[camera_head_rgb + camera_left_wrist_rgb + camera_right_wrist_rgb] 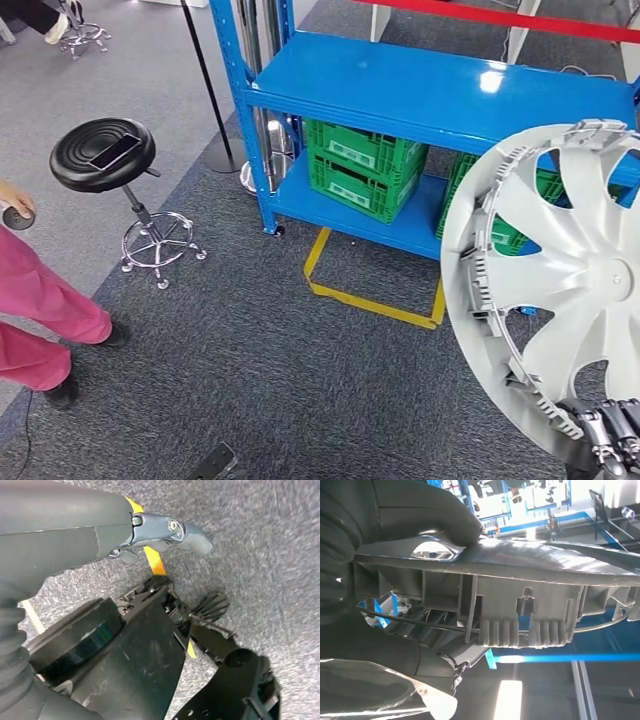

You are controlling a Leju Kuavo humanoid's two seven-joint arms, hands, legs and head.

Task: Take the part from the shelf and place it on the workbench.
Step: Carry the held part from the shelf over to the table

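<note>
You see the part [562,290] — a white plastic wheel cover with curved spokes — held upright at the right of the head view, in front of the blue shelf [423,90]. Its lower rim sits in the right robot hand [604,435], whose dark fingers close on the edge at the bottom right corner of the picture. In the right wrist view the same rim [516,585] runs across the frame edge-on, with its clips and wire ring visible, and the right robot hand's thumb [444,515] presses on one face while the rest of the hand lies against the other face. Treat the right robot hand as clamped on the part.

The left robot hand [162,530] appears in the left wrist view above grey carpet [271,540] and a strip of yellow floor tape [154,562]. You see a grey thumb extended and nothing in the hand, but the other fingers are not clear enough — you cannot tell whether they are apart or together.

On the lower level of the shelf stand green crates [362,165]. Yellow tape marks a rectangle on the carpet in front of the shelf. To the left stands a black stool [102,155] with a phone [115,152] lying on its seat. A person in pink trousers [38,310] stands at the left edge.
</note>
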